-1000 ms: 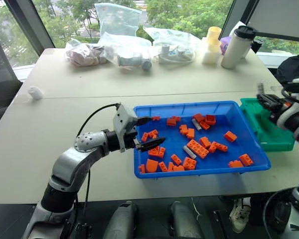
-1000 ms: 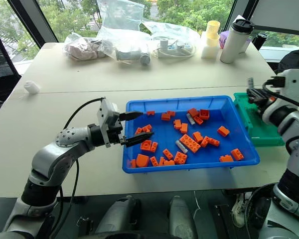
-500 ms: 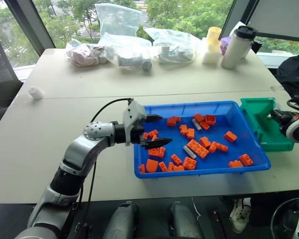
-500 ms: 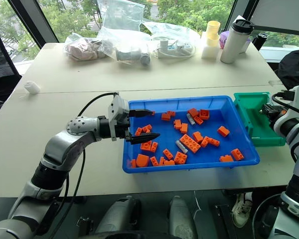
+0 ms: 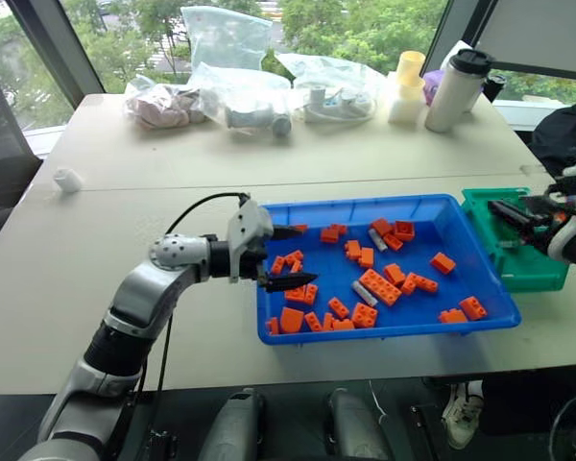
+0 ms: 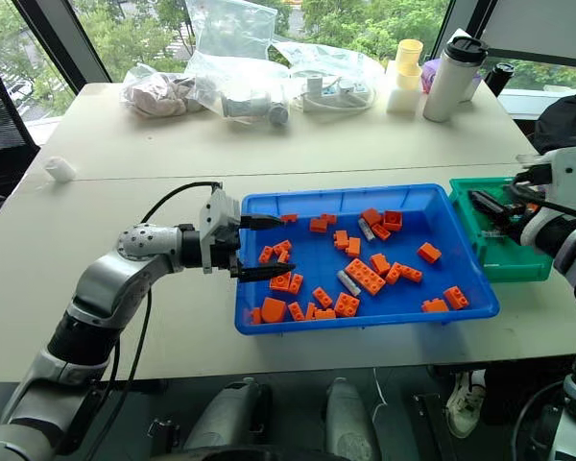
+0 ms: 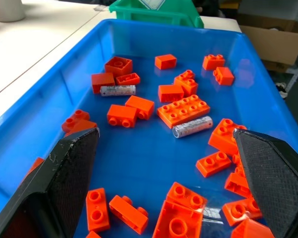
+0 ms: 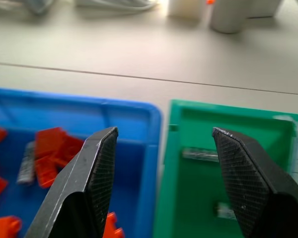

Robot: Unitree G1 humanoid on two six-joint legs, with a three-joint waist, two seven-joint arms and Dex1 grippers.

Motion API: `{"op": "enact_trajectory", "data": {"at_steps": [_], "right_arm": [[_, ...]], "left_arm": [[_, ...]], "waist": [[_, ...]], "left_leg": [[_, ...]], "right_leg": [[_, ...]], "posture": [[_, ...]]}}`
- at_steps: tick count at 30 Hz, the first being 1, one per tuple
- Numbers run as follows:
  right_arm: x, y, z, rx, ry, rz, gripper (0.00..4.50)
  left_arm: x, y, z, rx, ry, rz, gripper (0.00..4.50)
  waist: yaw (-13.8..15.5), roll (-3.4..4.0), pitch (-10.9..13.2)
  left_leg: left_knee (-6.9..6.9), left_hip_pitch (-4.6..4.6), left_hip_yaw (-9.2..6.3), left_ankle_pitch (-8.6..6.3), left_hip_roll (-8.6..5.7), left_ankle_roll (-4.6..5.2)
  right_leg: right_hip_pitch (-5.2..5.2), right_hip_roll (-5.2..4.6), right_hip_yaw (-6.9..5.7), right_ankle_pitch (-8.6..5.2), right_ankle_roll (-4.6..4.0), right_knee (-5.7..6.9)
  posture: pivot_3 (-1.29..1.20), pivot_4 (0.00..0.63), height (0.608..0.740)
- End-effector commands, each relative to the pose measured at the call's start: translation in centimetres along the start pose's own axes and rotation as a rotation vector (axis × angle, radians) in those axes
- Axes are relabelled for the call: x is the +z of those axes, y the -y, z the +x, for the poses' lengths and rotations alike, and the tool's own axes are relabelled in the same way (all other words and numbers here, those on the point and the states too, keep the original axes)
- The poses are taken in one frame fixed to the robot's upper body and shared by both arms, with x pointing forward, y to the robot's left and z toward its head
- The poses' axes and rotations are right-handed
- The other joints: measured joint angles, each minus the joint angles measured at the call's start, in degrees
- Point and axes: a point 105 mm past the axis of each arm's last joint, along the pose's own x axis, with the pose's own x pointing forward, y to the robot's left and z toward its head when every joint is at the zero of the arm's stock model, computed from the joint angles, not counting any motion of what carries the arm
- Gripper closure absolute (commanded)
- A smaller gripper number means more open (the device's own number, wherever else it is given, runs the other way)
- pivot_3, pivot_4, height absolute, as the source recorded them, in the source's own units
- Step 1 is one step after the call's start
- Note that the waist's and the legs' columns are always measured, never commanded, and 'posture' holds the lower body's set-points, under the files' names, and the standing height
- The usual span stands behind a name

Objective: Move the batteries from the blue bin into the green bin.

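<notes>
While the blue bin (image 5: 480, 252) lay on the worktop (image 5: 96, 240) with the green bin (image 5: 540, 277) touching its right end, two batteries (image 7: 191, 127) were seen among orange bricks (image 5: 381, 287) inside it; two more could be made out, blurred, in the green bin. The left pincer (image 5: 290, 256) was held wide open and empty over the blue bin's left end. The right pincer (image 6: 492, 208) was held open and empty above the green bin, near the rim it shares with the blue bin.
</notes>
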Motion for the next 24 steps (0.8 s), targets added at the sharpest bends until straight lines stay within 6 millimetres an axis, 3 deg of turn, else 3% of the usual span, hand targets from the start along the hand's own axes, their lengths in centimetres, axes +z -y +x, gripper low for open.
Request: {"op": "enact_trajectory", "data": {"at_steps": [1,13,18,24], "right_arm": [[0.1,-4.5,-0.6,0.262,-0.06,-0.051,1.41],[-3.5,-12.5,1.8,0.654,-0.257,-0.012,1.41],[-4.6,-13.7,2.5,0.703,-0.318,-0.016,1.41],[-5.5,-12.9,4.1,0.666,-0.348,-0.068,1.41]], "left_arm": [[2.2,1.2,-0.3,-0.039,0.057,0.07,0.0],[0.8,1.9,-0.5,-0.031,-0.02,0.079,0.0],[0.7,1.8,-0.6,-0.019,-0.028,0.08,0.0],[0.6,1.9,-0.8,-0.004,-0.034,0.078,0.0]], "waist": [[0.1,-0.01,0.0],[0.4,-0.03,0.0],[0.4,-0.04,0.0],[0.3,-0.04,0.0]], "left_leg": [[0.02,0.01,-0.01,0.0,0.0,0.0],[0.07,0.17,-0.01,-0.03,-0.02,0.04],[0.08,0.14,-0.05,-0.03,-0.05,0.04],[0.08,0.14,-0.04,-0.03,-0.05,0.04]], "right_leg": [[0.04,0.0,0.0,0.0,0.0,-0.01],[0.22,-0.07,0.0,0.01,0.01,-0.05],[0.21,-0.14,-0.06,0.01,0.01,-0.07],[0.2,-0.15,-0.09,0.01,0.01,-0.07]], "posture": [[0.0,0.15,0.74],[0.0,0.15,0.74],[0.0,0.15,0.74],[0.0,0.15,0.74]]}}
